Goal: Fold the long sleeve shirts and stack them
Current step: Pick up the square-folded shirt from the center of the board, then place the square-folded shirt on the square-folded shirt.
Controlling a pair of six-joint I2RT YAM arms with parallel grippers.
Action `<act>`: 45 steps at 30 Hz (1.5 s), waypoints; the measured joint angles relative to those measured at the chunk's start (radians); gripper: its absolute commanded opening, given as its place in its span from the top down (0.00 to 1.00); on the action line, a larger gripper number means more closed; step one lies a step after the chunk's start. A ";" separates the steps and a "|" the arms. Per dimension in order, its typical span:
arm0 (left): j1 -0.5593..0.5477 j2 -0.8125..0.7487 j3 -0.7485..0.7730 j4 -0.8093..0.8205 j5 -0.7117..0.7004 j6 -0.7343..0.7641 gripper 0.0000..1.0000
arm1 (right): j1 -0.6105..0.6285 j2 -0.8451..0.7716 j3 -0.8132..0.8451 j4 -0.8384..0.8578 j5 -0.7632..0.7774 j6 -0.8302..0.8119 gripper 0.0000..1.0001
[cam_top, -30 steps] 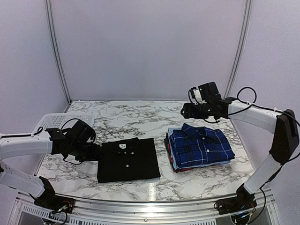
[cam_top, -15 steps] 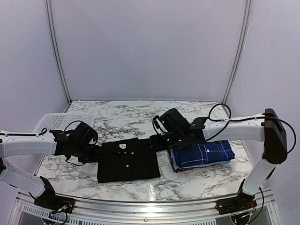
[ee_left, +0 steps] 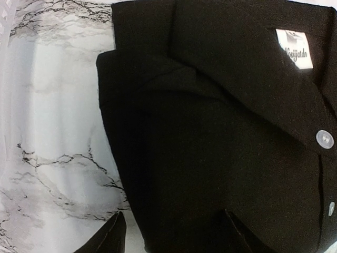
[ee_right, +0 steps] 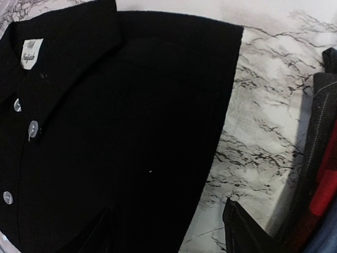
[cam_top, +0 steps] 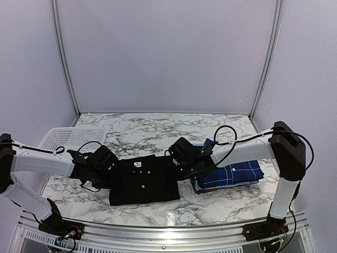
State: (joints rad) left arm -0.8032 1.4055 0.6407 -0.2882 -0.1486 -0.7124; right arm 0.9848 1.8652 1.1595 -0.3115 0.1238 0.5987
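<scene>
A plain black long sleeve shirt [cam_top: 143,182] lies folded flat at the table's middle, collar to the back, white buttons showing. My left gripper [cam_top: 108,176] is low at its left edge. In the left wrist view that gripper [ee_left: 174,221] is open, one finger over the marble and the other over the black shirt [ee_left: 210,132]. My right gripper [cam_top: 176,163] is at the shirt's right edge. The right wrist view shows it [ee_right: 168,211] open, straddling the edge of the black shirt [ee_right: 116,121]. A stack of folded shirts [cam_top: 231,171], blue plaid on top, sits to the right.
A white mesh basket [cam_top: 66,138] stands at the back left. The marble table [cam_top: 158,132] ends at a metal rail along the front. The stack's side [ee_right: 321,158], dark with red below, rises close beside my right gripper's outer finger.
My right arm has swung from the back right, across the stack, down to the black shirt's right edge. My left gripper has edged right onto the shirt's left edge.
</scene>
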 measured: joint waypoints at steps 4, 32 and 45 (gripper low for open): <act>-0.011 0.019 0.000 0.012 -0.015 -0.014 0.40 | 0.019 0.032 0.001 0.013 -0.001 0.011 0.39; -0.044 -0.167 0.169 0.060 0.066 0.007 1.00 | 0.051 0.019 0.263 -0.165 0.081 -0.056 1.00; -0.159 -0.059 0.538 0.033 0.092 0.023 1.00 | -0.006 -0.271 0.299 -0.327 0.197 -0.154 1.00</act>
State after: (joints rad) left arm -0.9623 1.3464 1.1790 -0.2550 -0.0566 -0.6899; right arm 0.9791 1.5944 1.4586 -0.6388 0.3210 0.4446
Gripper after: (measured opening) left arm 0.024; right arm 0.009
